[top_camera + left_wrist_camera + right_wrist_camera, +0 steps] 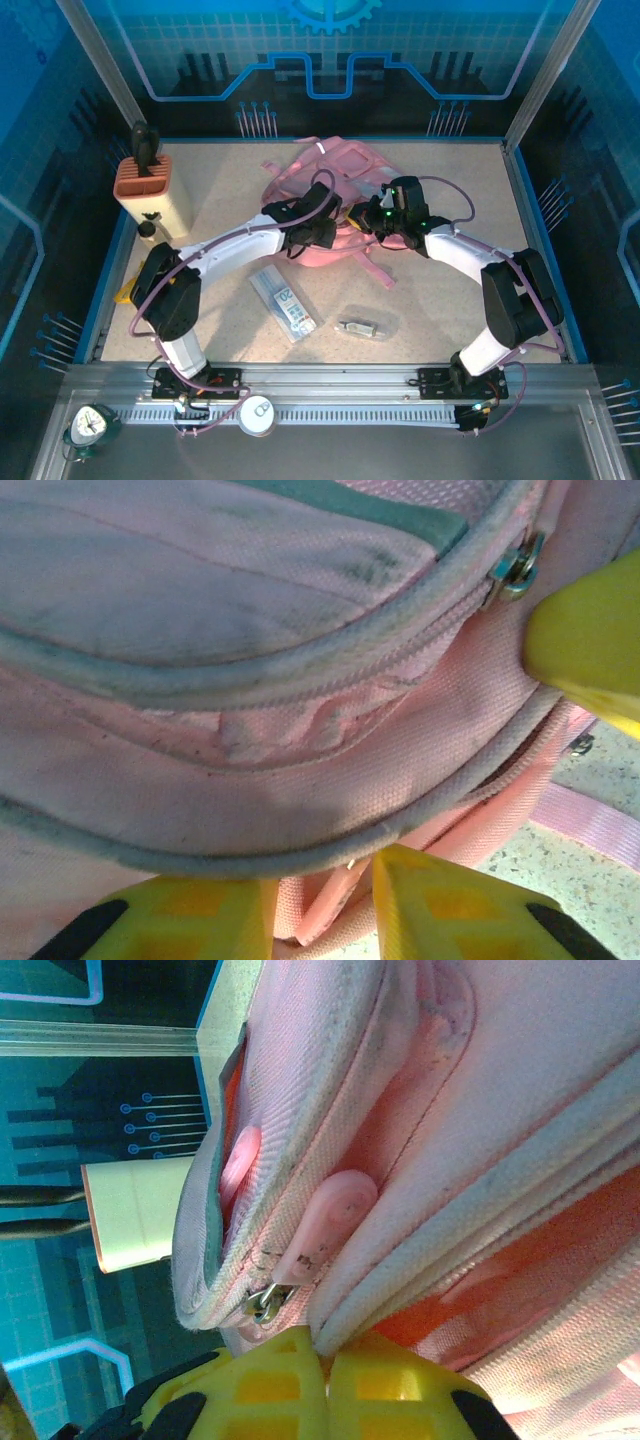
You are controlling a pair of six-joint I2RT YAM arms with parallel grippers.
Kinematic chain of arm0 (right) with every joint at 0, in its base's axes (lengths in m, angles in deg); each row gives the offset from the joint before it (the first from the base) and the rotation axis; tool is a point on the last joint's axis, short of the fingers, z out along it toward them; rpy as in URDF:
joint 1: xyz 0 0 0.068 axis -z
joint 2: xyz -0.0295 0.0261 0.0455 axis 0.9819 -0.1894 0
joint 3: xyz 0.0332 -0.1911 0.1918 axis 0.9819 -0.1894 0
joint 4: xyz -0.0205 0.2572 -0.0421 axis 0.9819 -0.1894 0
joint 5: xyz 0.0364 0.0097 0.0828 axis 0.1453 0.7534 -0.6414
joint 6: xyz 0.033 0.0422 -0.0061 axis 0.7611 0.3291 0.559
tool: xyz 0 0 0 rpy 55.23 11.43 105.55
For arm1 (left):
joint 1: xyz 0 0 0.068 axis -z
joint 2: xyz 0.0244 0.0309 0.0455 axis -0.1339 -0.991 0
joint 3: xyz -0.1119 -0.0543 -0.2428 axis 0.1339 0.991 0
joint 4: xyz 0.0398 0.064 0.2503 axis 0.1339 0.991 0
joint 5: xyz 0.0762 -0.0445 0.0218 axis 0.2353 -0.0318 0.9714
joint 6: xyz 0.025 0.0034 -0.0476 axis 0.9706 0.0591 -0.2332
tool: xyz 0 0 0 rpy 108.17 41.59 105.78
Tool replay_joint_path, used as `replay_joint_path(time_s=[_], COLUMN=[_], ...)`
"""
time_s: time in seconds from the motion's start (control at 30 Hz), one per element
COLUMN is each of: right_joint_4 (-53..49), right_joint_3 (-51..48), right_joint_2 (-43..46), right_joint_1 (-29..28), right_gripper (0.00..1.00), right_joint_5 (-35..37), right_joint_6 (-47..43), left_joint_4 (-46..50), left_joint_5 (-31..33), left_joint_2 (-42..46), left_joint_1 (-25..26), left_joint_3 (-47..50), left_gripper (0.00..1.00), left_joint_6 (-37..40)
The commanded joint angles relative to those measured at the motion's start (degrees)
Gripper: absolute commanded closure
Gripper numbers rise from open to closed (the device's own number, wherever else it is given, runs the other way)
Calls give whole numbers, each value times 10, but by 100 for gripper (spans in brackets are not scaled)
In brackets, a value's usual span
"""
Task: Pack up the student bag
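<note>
The student bag [340,170], soft pink with white trim, lies at the middle back of the table. Both grippers meet at its near side. My left gripper [322,232] presses on from the left; in its wrist view the yellow fingers [322,905] have a pink zip pull tab showing in the narrow gap between them, under a piped pocket edge [300,855]. My right gripper [378,218] is shut on the bag's white-piped edge [325,1355], just below a metal zip slider [262,1300] with a pink rubber tab [325,1220]. Its yellow finger [590,650] shows beside another zip slider [515,570].
A cream and orange holder [155,190] with dark handles stands at the back left, a small bottle [148,230] beside it. A clear packet with blue print [285,305] and a smaller clear packet [362,327] lie on the near table. A clock [90,425] sits off the front left corner.
</note>
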Motion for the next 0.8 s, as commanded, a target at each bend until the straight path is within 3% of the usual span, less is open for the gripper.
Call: replay_joint_path(time_s=[0.0, 0.17, 0.33, 0.57, 0.77], right_joint_4=[18, 16, 0, -37, -69], right_joint_3=[16, 17, 18, 28, 66], right_joint_2=[23, 25, 29, 39, 17], right_joint_1=[-6, -7, 2, 51, 95], right_gripper=[100, 100, 100, 100, 100], right_joint_5=[-11, -10, -6, -23, -50], right_joint_6=[-10, -13, -29, -60, -94], left_joint_4=[-17, 1, -13, 72, 106], left_joint_5=[17, 68, 56, 87, 52], left_joint_2=[-21, -28, 8, 48, 57], left_joint_1=[13, 14, 13, -8, -87], left_joint_3=[-25, -33, -20, -14, 23], left_gripper=[75, 83, 100, 100, 100], left_joint_6=[18, 7, 8, 32, 16])
